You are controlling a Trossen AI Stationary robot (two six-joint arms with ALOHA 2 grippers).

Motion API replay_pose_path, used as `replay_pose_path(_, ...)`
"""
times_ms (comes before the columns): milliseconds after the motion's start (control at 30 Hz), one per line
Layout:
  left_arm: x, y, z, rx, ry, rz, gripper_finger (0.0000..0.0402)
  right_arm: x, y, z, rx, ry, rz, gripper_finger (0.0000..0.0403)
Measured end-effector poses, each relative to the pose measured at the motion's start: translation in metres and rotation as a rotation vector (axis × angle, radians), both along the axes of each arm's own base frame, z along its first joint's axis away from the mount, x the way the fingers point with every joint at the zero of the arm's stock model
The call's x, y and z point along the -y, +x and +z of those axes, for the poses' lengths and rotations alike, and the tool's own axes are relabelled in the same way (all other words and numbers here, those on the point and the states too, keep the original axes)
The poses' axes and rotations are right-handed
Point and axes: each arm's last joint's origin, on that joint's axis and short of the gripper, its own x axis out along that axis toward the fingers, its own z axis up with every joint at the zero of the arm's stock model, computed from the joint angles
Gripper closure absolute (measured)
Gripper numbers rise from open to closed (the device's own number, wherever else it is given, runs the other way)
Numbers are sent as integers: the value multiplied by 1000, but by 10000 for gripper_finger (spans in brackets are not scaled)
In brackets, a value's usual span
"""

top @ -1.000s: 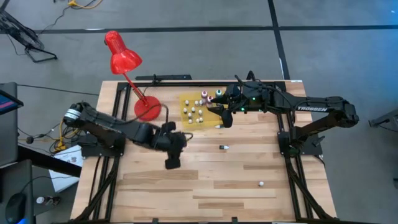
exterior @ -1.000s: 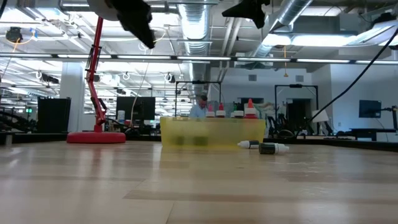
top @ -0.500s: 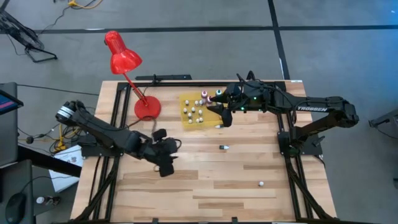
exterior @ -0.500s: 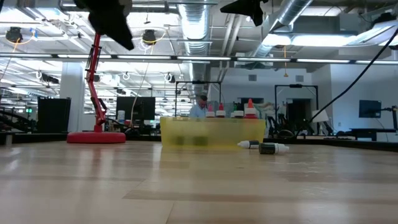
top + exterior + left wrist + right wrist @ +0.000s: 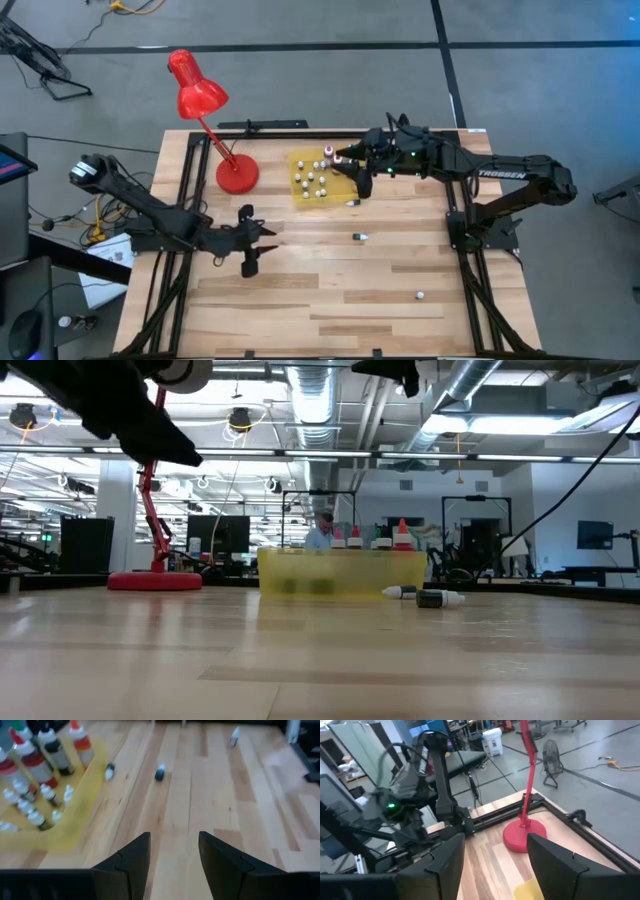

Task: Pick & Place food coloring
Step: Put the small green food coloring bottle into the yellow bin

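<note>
Several tiny food coloring bottles (image 5: 313, 178) stand upright in a yellow tray (image 5: 300, 192) at the far middle of the table; the left wrist view shows them too (image 5: 37, 762). Two more bottles lie on their sides on the wood, one by the tray's edge (image 5: 352, 203), one at mid-table (image 5: 359, 237); a third stands upright toward the near right (image 5: 420, 296). My left gripper (image 5: 250, 266) hangs open over the table's left part, nothing between its fingers (image 5: 174, 837). My right gripper (image 5: 352, 186) hovers open above the tray's right edge, high over the table (image 5: 495, 840).
A red desk lamp (image 5: 198, 92) stands on its round base (image 5: 237, 175) left of the tray, its stem leaning toward the far left. Bare wood lies across the near half of the table (image 5: 340, 310). The black frame rails (image 5: 470, 250) run along both sides.
My left gripper has drawn back toward the table's left and near edges and sunk lower, tipping from a steep downward point to a flatter one. Its fingers keep the same gap. The right gripper has risen slightly; the bottles stay where they were.
</note>
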Motion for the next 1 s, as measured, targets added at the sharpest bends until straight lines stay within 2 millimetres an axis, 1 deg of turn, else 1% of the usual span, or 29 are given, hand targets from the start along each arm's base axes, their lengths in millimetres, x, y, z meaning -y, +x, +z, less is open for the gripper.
replay_pose_path(100,0,0,-8,78,-7,-15,242,-4,8,-6,-20,-18,26,198)
replay_pose_path(167,-1,2,-10,98,-10,-2,242,-3,14,-10,-23,-52,34,198)
replay_pose_path(267,-4,4,-11,110,-20,60,242,-4,21,-18,-51,-38,79,198)
replay_pose_path(333,-7,5,-14,107,-37,113,242,-5,25,-29,-112,27,143,198)
replay_pose_path(400,-9,7,-15,116,-67,159,242,-8,25,-39,-184,130,216,198)
replay_pose_path(500,-12,9,-18,113,-97,200,242,-14,18,-49,-314,246,328,198)
replay_pose_path(567,-15,10,-19,107,-96,212,242,-20,11,-59,-438,276,395,198)
replay_pose_path(633,-18,11,-18,111,-92,223,242,-27,4,-67,-545,247,428,198)
replay_pose_path(700,-21,12,-18,111,-90,241,242,-35,2,-75,-622,172,451,198)
replay_pose_path(767,-25,13,-18,118,-92,259,242,-42,2,-86,-665,85,479,198)
replay_pose_path(867,-29,15,-17,121,-100,273,242,-56,-4,-104,-713,-11,569,198)
replay_pose_path(933,-31,16,-18,118,-118,264,242,-63,-10,-118,-760,-50,618,198)
replay_pose_path(1000,-31,16,-17,118,-128,252,242,-67,-15,-130,-800,-65,631,200)
